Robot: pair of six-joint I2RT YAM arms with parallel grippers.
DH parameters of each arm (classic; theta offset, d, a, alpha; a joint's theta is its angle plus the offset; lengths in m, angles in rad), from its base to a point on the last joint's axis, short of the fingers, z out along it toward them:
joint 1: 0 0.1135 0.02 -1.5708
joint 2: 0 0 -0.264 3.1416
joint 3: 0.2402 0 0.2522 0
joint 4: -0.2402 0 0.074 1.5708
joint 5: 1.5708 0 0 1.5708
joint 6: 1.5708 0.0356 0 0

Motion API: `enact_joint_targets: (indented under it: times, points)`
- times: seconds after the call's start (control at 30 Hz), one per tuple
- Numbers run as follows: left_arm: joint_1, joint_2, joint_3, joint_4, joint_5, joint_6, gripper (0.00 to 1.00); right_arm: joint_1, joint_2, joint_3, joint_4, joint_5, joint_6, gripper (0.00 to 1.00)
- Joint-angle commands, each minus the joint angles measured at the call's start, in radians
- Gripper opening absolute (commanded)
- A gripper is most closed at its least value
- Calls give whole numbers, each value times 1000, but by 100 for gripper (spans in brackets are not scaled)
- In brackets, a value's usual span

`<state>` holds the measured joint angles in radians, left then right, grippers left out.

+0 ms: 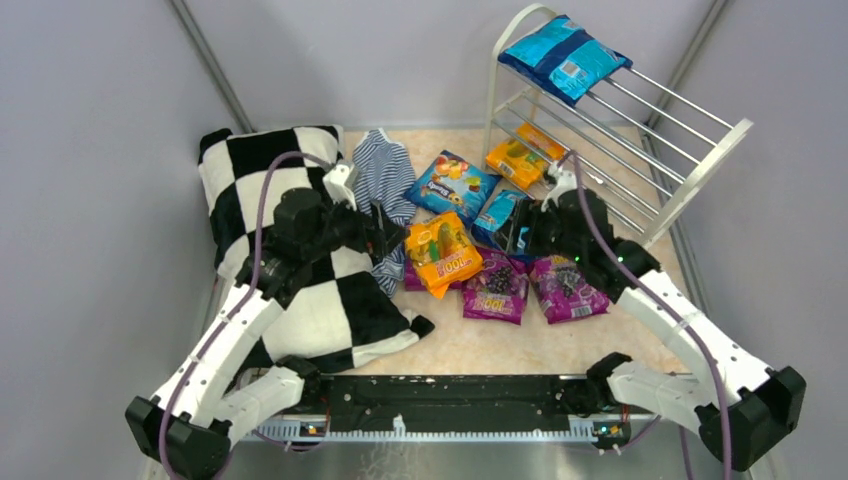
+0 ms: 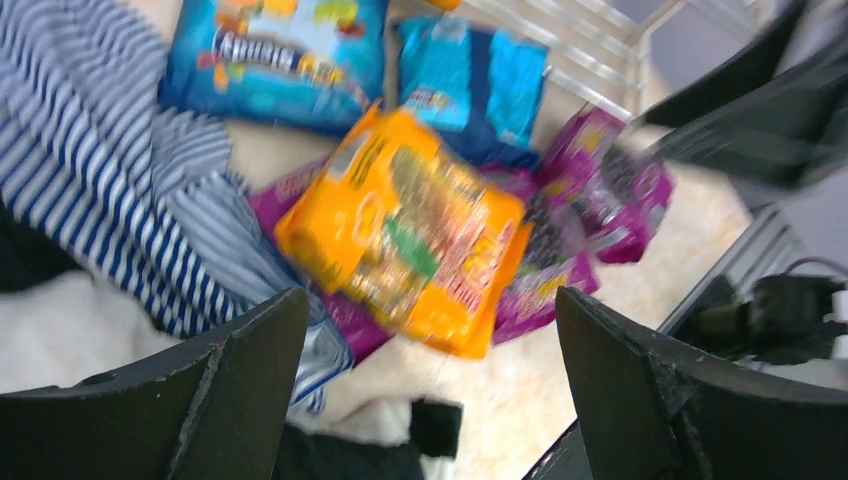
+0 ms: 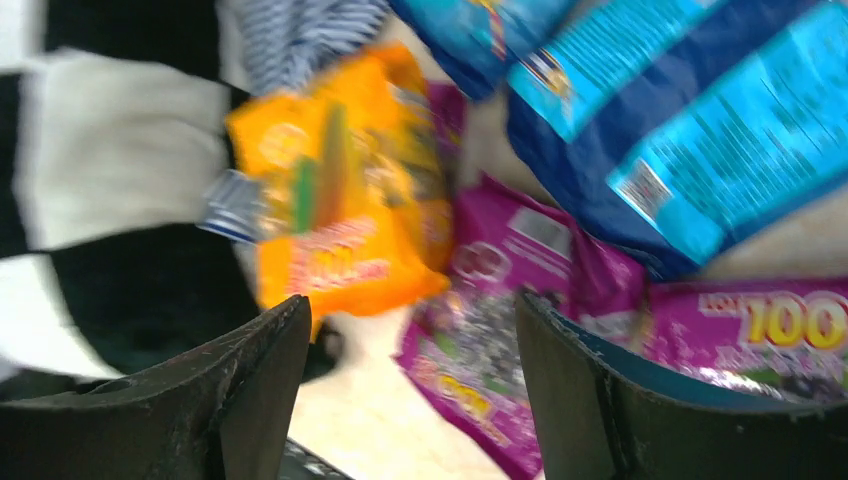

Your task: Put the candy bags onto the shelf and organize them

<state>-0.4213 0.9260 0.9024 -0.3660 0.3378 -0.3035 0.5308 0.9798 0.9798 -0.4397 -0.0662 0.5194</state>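
Top external: pick step, seemingly; left gripper [image 1: 388,230] and right gripper [image 1: 521,236] are held apart, empty; orange bag [image 1: 442,252] likely to be grasped next.

Plain pale grey walls [image 1: 380,60] enclose the beige, marbled worktop [image 1: 480,348] on three sides. Grey metal struts [image 1: 208,62] rise from its back corners.

Candy bags [image 1: 443,250]: glossy plastic film, crinkly, some glare. Shelf [image 1: 700,180]: thin metal rods, smooth white coating. Striped cloth [image 1: 383,175]: soft matt fabric, creased. Checkered pillow [image 1: 300,300]: matt fabric cover. Tabletop [image 1: 470,345]: smooth, beige marbled finish. Left gripper fingers [image 2: 230,390]: matt black plastic, scuffed edges.
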Motion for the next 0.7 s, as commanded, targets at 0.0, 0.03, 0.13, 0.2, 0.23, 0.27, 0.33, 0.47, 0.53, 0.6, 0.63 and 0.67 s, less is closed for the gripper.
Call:
enact_joint_targets:
  times: [0.0,0.03,0.13,0.2,0.23,0.27,0.33,0.47,0.53,0.6,0.63,0.67]
  points:
    - [-4,68,187,147,89,-73,99,13,-10,-102,76,133,-58,74]
    - [-4,104,224,164,96,-78,99,14,-3,-122,92,178,-78,72]
    - [-4,235,341,193,119,-76,99,9,39,-162,155,285,-129,66]
    - [-4,328,417,208,140,-69,99,-2,95,-168,196,315,-165,65]
    - [-4,372,451,213,147,-69,99,-5,143,-164,204,329,-186,65]
    - [-4,413,484,220,156,-69,99,-8,180,-156,212,340,-208,65]
    - [-4,483,534,226,160,-67,99,-9,262,-136,224,342,-259,65]
    - [-3,553,533,240,142,-42,99,-6,394,-90,217,277,-321,66]
    - [-2,559,495,245,136,-38,99,-6,434,-90,229,256,-326,67]
    - [-2,554,466,238,136,-25,99,-5,466,-103,247,270,-334,67]
    - [-2,547,450,238,128,-18,99,-6,482,-108,254,281,-338,67]
    - [-2,536,434,238,117,-12,99,-3,497,-109,258,292,-345,67]
